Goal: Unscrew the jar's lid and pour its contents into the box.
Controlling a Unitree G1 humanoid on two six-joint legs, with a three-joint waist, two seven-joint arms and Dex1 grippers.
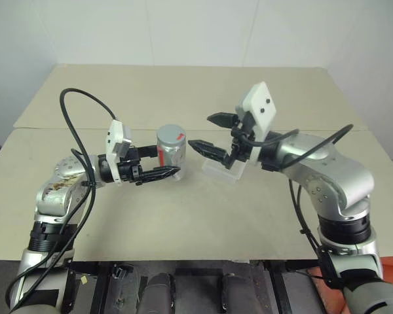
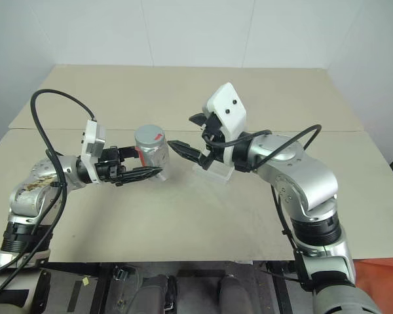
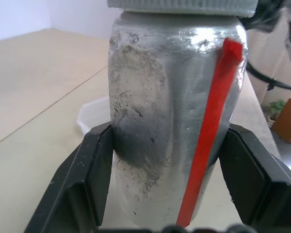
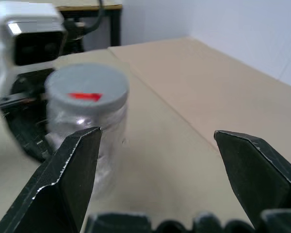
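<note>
The silver-grey jar (image 1: 171, 150) with a red stripe stands upright just above the table, and my left gripper (image 1: 158, 162) is shut on its lower body. In the left wrist view the black fingers (image 3: 82, 179) clamp the jar (image 3: 160, 111) from both sides. The grey lid (image 1: 171, 134) with a red mark sits on top of it. To the jar's right, at lid height, my right gripper (image 1: 211, 135) is open and apart from the lid (image 4: 87, 91). The clear box (image 1: 221, 172) lies on the table under the right gripper. The contents are hidden inside the jar.
The beige table (image 1: 183, 216) extends in front of the jar. A seam (image 1: 65, 128) crosses it behind both arms. A black cable (image 1: 72, 124) loops up over my left arm.
</note>
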